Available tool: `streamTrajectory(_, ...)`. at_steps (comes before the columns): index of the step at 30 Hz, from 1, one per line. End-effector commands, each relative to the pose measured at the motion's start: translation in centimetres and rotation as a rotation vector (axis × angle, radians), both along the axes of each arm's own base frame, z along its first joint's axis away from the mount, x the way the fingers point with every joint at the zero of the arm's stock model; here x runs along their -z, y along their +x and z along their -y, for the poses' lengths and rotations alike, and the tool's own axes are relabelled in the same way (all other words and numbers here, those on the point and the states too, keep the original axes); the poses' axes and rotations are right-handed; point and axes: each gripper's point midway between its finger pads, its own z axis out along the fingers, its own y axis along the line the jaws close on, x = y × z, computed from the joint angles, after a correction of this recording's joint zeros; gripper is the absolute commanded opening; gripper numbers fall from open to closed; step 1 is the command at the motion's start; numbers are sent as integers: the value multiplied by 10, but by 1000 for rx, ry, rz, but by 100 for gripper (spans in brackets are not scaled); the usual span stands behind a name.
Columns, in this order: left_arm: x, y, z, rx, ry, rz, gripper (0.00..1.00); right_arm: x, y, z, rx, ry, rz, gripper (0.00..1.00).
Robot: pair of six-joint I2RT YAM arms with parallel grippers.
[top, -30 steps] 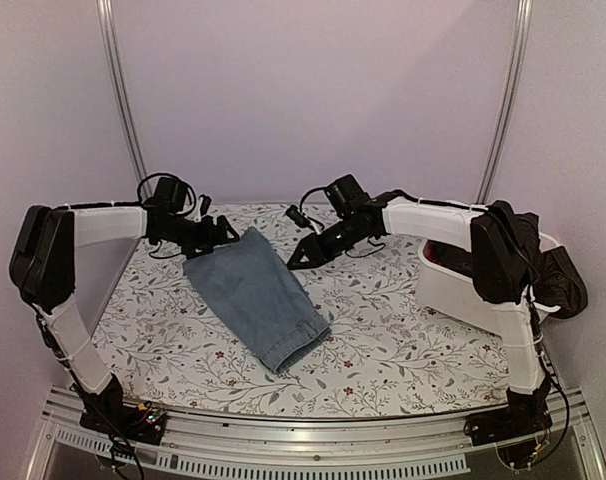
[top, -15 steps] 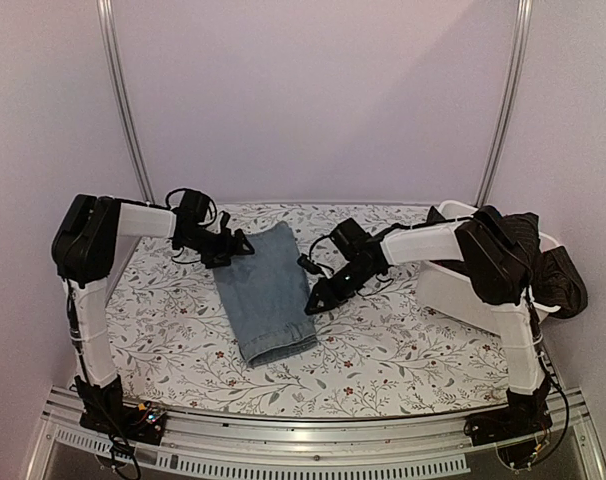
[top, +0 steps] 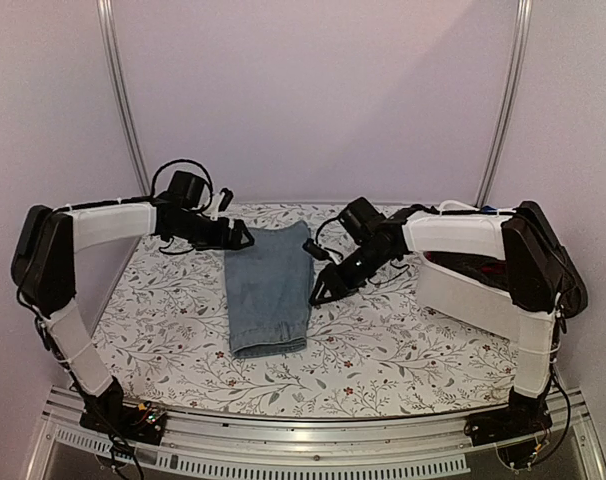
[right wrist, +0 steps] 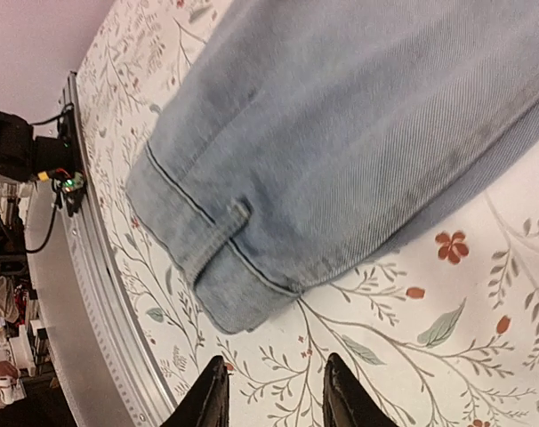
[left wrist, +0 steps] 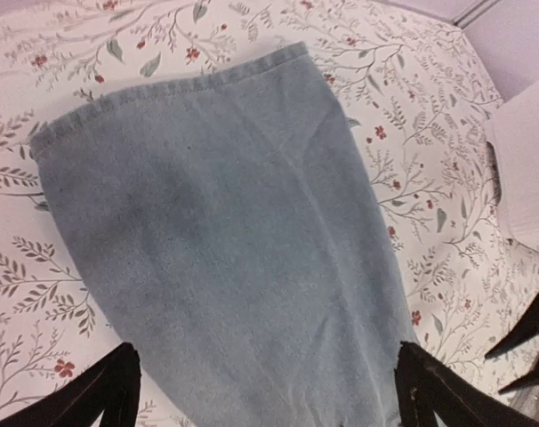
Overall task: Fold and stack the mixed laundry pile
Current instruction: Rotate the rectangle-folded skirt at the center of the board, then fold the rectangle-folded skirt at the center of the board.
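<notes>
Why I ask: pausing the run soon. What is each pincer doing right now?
Left pincer: wide open over the denim piece, holding nothing.
Right pincer: partly open, empty, above the table cover beside the denim.

Plain lilac walls [top: 313,100]. Metal uprights [top: 124,100] at 11 and 1 o'clock. Floral table cover [top: 383,350]; aluminium rail [top: 313,440] at 6 o'clock. Even light.

White-shelled arms [top: 108,222] with black joints [top: 45,255], looped black cables [top: 183,163], pointed black jaws.
</notes>
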Motion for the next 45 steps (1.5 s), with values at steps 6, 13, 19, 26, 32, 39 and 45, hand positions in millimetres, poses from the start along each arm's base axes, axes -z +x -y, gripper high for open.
streamTrajectory(6, -42, -134, 4, 209, 285, 390, 100, -71, 49, -60, -3, 221, 71, 36)
streamTrajectory(13, -12, -201, 21, 366, 469, 470, 100, -49, 50, -89, -17, 269, -4, 35)
streamTrajectory(19, 35, -241, 47, 614, 680, 494, 100, -8, 53, -100, -17, 228, -25, 35)
streamTrajectory(26, 79, -246, 48, 713, 903, 486, 100, 41, 50, -94, -22, 153, -70, 34)
streamTrajectory(32, 92, -220, 35, 622, 1127, 551, 91, 67, 37, -82, -43, 107, -100, 33)
streamTrajectory(39, 61, -209, 57, 571, 1071, 671, 66, 92, 22, -65, -65, 48, -122, 33)
streamTrajectory(45, 33, -223, 74, 662, 914, 713, 22, 97, 13, -56, -80, 35, -133, 32)
